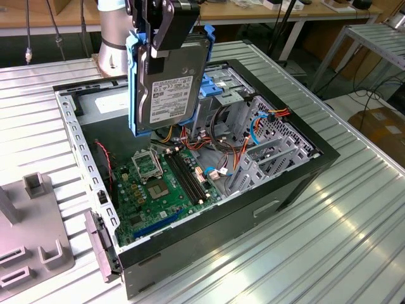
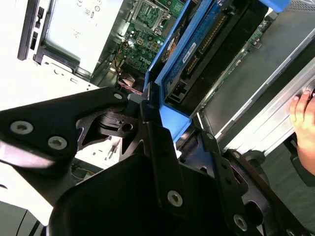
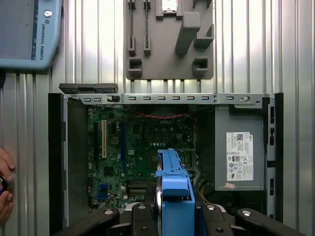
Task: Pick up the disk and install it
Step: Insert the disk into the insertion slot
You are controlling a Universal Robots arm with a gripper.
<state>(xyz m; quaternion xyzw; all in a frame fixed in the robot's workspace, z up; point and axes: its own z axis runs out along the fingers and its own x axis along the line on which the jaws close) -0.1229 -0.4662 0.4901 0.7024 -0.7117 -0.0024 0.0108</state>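
Note:
The disk (image 1: 171,88), a grey metal drive with a white label in a bright blue side-rail frame, hangs upright above the open computer case (image 1: 221,212). My gripper (image 1: 159,45) is shut on its upper end, black fingers clamping both flat faces. In the second wrist view the disk's blue frame (image 2: 170,59) runs away from the gripper (image 2: 165,130) toward the motherboard. In the first wrist view the blue frame (image 3: 174,194) sits edge-on between the fingers, over the green motherboard (image 3: 133,147).
A metal drive cage (image 1: 269,136) with cables and a blue bracket (image 1: 218,88) fills the case's far side. A grey fixture block (image 1: 31,234) lies on the ribbed table at the exterior view's left. A person's hand (image 2: 302,118) rests by the case.

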